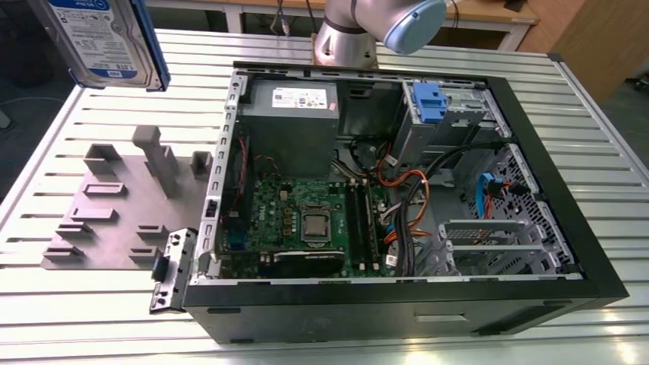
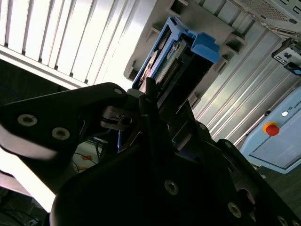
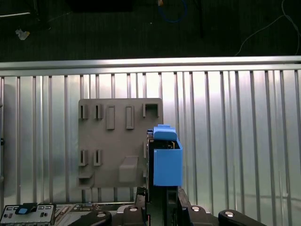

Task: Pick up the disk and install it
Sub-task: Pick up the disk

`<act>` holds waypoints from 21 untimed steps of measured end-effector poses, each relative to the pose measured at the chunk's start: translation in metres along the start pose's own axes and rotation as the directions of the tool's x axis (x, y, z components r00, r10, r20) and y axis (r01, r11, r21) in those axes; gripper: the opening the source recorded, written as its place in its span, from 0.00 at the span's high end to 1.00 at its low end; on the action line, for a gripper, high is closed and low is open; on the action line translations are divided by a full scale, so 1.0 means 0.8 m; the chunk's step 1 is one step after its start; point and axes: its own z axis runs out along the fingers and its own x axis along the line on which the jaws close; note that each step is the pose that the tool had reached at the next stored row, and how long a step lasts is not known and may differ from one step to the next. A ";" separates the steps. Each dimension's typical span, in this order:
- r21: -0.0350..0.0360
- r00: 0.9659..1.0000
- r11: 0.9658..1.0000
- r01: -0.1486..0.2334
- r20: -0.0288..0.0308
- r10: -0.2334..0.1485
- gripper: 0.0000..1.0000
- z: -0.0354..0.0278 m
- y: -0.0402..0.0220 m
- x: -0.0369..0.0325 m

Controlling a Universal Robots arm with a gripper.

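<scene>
The gripper (image 2: 157, 101) is clenched on the disk (image 2: 175, 59): in both wrist views its jaws close on one end of the disk, and the blue front end is right at the gripper. In the exterior view the disk (image 1: 99, 42) hangs in the air at the upper left, label face toward the camera and slightly tilted, clear of the table (image 1: 81, 319) and well apart from the case (image 1: 355, 312). In the first wrist view the disk (image 3: 167, 162) appears edge-on, extending from the gripper (image 3: 157, 195) over one edge of the grey fixture plate (image 3: 117, 136); it does not sit in any of the plate's slots. The fixture plate (image 1: 112, 228) lies flat on the slatted table, just beside the case on the exterior view's left. The case lies on its side with the cover off. Inside it, the power supply (image 1: 294, 125) sits at the far end, the motherboard (image 1: 304, 220) lies below it toward the near end, and the cage (image 1: 469, 114) with its blue latch stands in the far corner on the exterior view's right. Orange and blue cables run between the motherboard and the cage side. The arm (image 1: 381, 26) rises from its base on the table just behind the case.
</scene>
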 end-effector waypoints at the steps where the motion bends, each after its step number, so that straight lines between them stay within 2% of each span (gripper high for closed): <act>1: 0.000 1.000 1.000 0.000 0.000 0.000 0.65 0.0000 -0.0016 -0.0001; 5: 0.000 1.000 1.000 0.000 0.000 0.000 0.65 -0.0001 -0.0050 -0.0003; 21: 0.000 1.000 1.000 0.000 0.000 0.000 0.65 -0.0002 -0.0060 -0.0003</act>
